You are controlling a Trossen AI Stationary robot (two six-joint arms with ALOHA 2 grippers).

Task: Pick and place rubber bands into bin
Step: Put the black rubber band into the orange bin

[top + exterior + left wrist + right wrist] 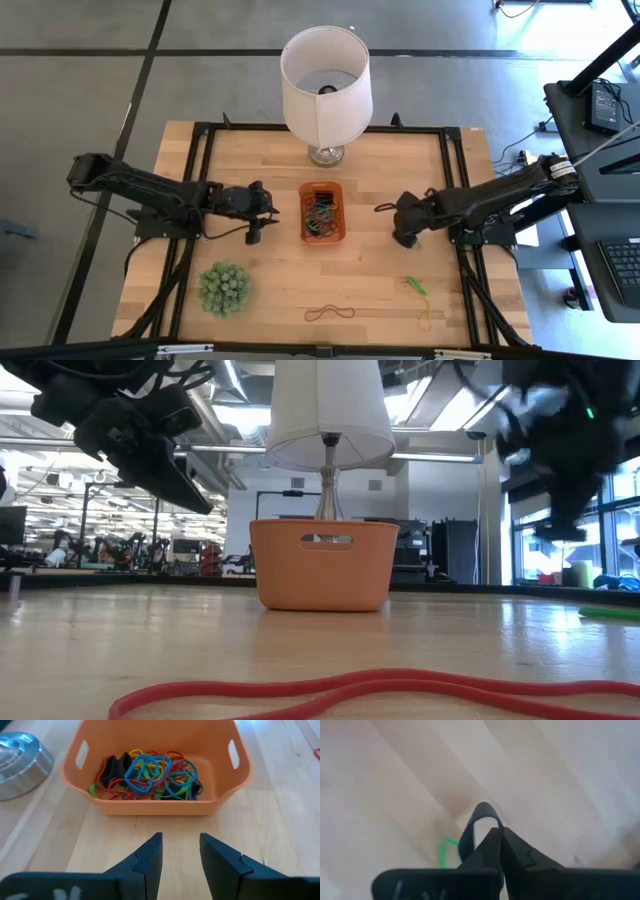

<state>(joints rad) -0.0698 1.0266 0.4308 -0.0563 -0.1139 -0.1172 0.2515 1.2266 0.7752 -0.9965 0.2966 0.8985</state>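
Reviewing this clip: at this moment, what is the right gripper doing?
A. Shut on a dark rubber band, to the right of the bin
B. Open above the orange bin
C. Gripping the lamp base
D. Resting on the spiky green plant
A: the right gripper is pinched shut with a dark rubber band looping out from its tips, right of the bin.

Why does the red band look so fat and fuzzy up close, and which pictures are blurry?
Low view: the red rubber band lies right by the lens, out of focus; the right tool is smeared. Right wrist view: the table looks soft and washed out. Left wrist view: the bin looks sharp.
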